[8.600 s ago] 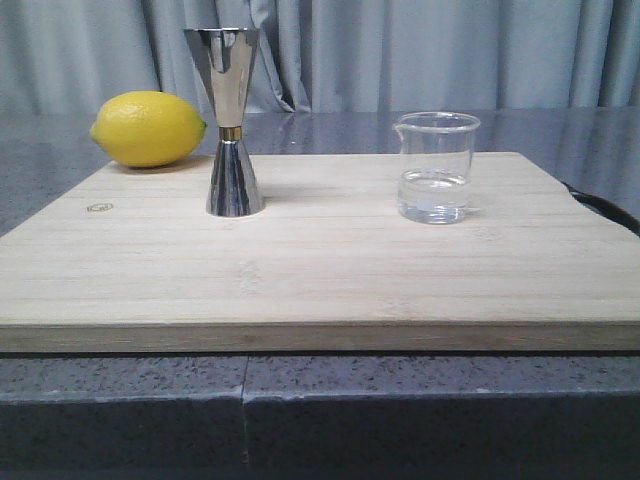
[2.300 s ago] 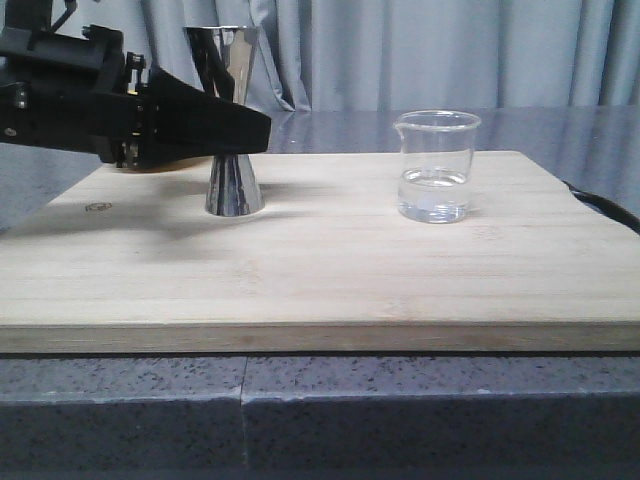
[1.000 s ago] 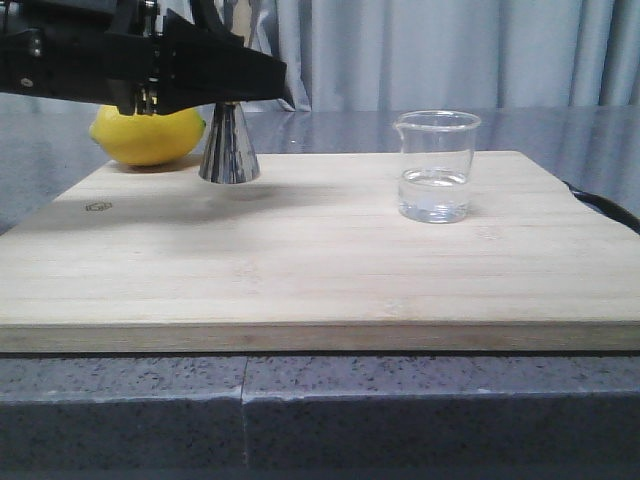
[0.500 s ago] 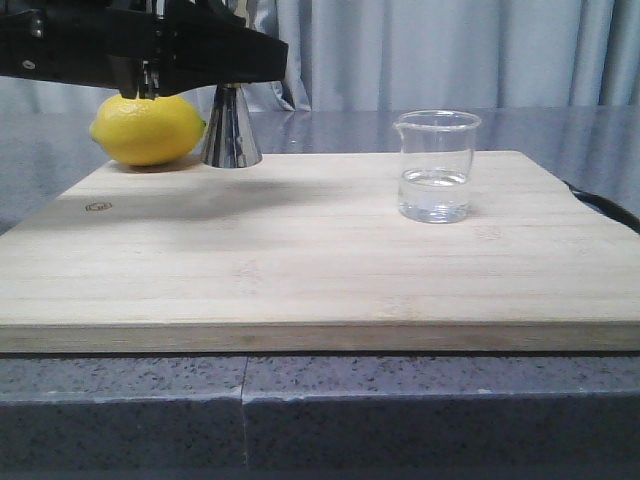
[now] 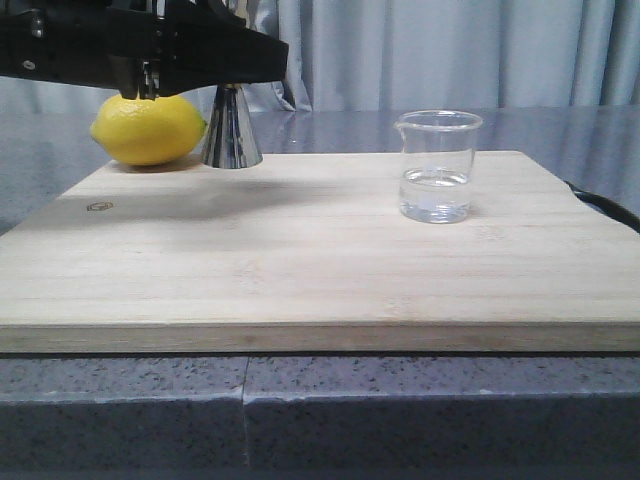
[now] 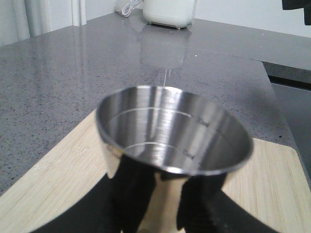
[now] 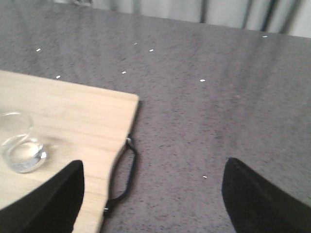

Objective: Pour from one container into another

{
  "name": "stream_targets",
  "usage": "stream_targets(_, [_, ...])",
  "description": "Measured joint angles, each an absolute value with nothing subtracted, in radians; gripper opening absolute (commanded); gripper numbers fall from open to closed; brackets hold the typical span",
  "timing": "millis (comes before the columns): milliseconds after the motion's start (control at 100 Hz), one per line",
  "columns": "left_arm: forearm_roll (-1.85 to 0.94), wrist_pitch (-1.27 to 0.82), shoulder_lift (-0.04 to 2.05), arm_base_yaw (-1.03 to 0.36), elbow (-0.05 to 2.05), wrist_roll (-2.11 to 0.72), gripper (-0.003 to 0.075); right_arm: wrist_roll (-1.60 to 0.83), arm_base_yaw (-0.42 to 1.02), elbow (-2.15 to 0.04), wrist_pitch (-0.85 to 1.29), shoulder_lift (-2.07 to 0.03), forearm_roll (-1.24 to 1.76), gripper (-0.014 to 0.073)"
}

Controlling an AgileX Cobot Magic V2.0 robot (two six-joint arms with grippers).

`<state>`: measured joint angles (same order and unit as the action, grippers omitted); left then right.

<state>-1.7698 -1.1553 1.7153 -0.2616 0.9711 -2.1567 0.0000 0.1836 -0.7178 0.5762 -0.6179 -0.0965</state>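
1. While the left gripper (image 5: 235,75) holds the jigger (image 5: 231,135) aloft beside the lemon (image 5: 148,127), a tilt risks dropping it.
2. The beaker (image 5: 436,166) waits on the board (image 5: 320,250); the right gripper (image 7: 150,194) hangs spread, empty.

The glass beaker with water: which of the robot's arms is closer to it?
Right, probably. The right tool hovers open just off the board's edge beside the beaker. The left tool is across the board, holding the jigger.

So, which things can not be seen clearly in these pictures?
- Jigger: its upper cup is hidden by the left gripper in the front view.
- Jigger base: cut off by the left wrist view's edge.
- Beaker: graduation marks too blurred in the right wrist view.
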Motion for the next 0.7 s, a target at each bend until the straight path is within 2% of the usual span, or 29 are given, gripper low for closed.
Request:
stream_targets(190, [-1.77,-1.155,1.715,-0.262,0.971,-2.157,0.022,-0.015,0.376,-0.768,0.569,-0.749,-0.087,0.0533])
stream_targets(370, [-1.77,-1.155,1.715,-0.262,0.971,-2.157,0.022,-0.016,0.467,-0.755,0.438,-0.846,-0.057,0.0533])
stream_targets(510, [-1.77,-1.155,1.715,-0.262,0.971,-2.157,0.022,-0.016,0.502,-0.665,0.221,-0.888,-0.048,0.0533])
stream_targets(700, [-1.77,-1.155,1.715,-0.262,0.971,-2.157,0.022,-0.01,0.531,-0.47,-0.204,-0.947,-0.044,0.0531])
